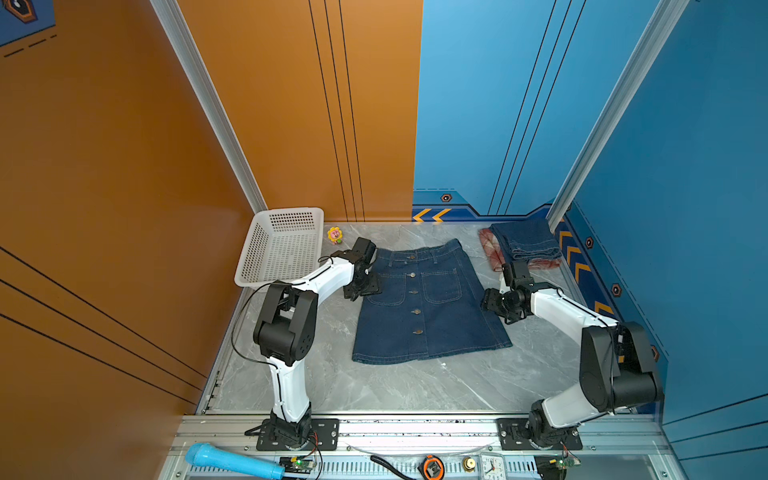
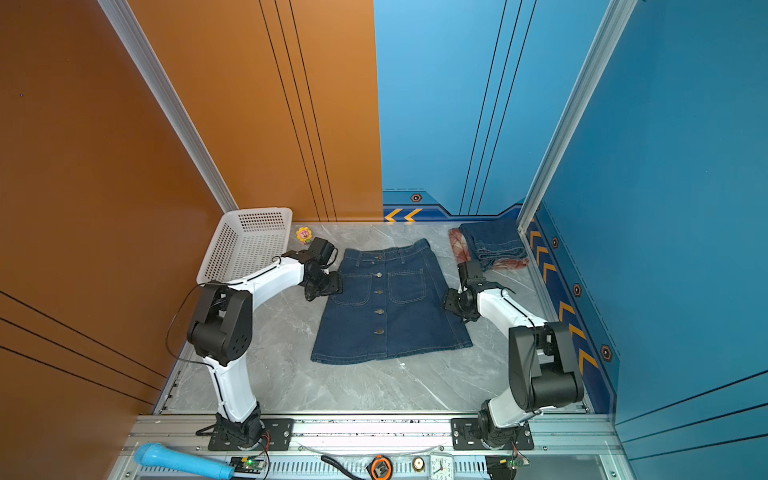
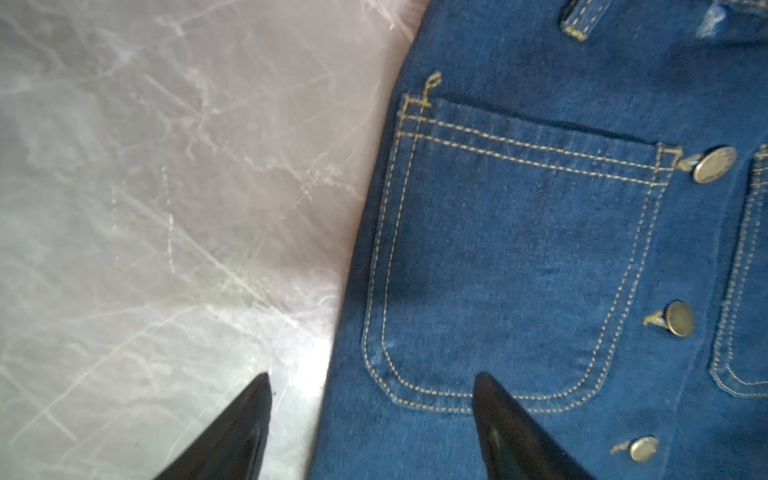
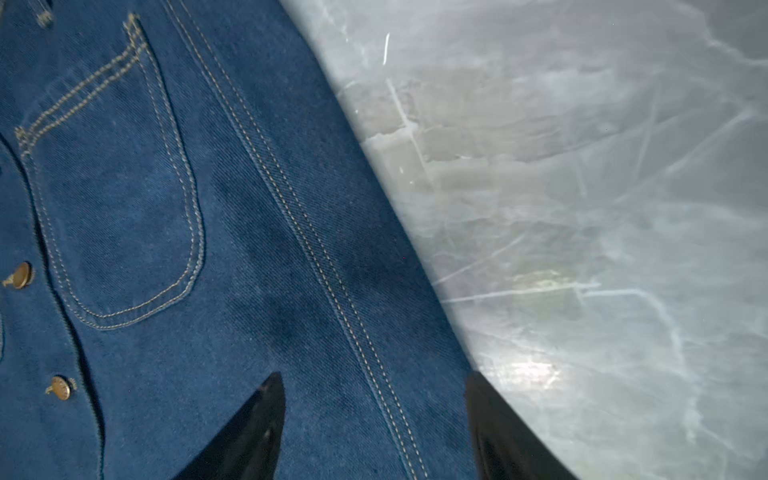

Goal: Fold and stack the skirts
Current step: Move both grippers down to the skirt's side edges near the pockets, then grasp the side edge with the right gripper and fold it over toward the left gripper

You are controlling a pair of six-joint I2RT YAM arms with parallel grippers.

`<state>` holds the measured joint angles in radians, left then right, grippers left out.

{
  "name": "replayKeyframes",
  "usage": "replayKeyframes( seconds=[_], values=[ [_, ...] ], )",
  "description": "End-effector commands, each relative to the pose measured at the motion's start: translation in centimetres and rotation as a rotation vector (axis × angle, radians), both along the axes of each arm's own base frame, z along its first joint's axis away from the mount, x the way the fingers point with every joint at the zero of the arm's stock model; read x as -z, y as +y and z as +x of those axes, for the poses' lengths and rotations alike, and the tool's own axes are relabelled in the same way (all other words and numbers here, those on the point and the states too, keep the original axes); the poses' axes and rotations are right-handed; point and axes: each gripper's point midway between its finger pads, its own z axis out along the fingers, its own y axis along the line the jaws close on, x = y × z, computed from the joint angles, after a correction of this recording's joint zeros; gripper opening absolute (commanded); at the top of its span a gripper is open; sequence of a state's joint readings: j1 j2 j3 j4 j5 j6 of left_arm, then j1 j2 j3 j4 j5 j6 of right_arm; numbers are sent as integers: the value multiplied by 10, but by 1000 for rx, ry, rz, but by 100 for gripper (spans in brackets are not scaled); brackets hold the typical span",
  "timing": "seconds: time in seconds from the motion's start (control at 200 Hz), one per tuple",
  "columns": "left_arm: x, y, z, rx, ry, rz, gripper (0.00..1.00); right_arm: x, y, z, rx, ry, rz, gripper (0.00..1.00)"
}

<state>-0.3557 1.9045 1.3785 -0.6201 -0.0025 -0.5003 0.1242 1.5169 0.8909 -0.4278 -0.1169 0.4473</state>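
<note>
A dark blue denim skirt with front buttons and patch pockets (image 1: pixel 432 307) (image 2: pixel 390 307) lies flat in the middle of the marble table, waist at the far side. My left gripper (image 1: pixel 360 289) (image 3: pixel 372 378) is open over its left side edge: one finger is above the table, the other above the pocket (image 3: pixel 519 249). My right gripper (image 1: pixel 492 301) (image 4: pixel 374 378) is open astride the right side edge, by the side seam of the skirt (image 4: pixel 166 249). A folded denim skirt (image 1: pixel 525 243) (image 2: pixel 494 243) rests on a folded plaid skirt (image 1: pixel 489 248) at the back right.
A white perforated basket (image 1: pixel 253 257) stands at the back left, with a small flower toy (image 1: pixel 335 235) beside it. On the front rail lie a blue microphone (image 1: pixel 232 461), a tape measure (image 1: pixel 434 467) and a small clock (image 1: pixel 492 467). Walls enclose three sides of the table.
</note>
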Motion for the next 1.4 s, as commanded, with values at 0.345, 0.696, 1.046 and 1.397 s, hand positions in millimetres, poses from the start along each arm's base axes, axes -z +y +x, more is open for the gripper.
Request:
replayKeyframes(
  seconds=[0.345, 0.696, 1.046, 1.397],
  values=[
    [22, 15, -49, -75, 58, -13, 77, 28, -22, -57, 97, 115, -34, 71],
    [41, 19, -80, -100, 103, -56, 68, 7, -2, -47, 22, 0, 74, 7],
    [62, 21, -102, -147, 107, -126, 15, -93, 60, -18, -170, -269, 66, 0],
    [78, 25, -109, -172, 92, -176, 0, -133, 311, -50, -682, -361, 220, 0]
  ],
)
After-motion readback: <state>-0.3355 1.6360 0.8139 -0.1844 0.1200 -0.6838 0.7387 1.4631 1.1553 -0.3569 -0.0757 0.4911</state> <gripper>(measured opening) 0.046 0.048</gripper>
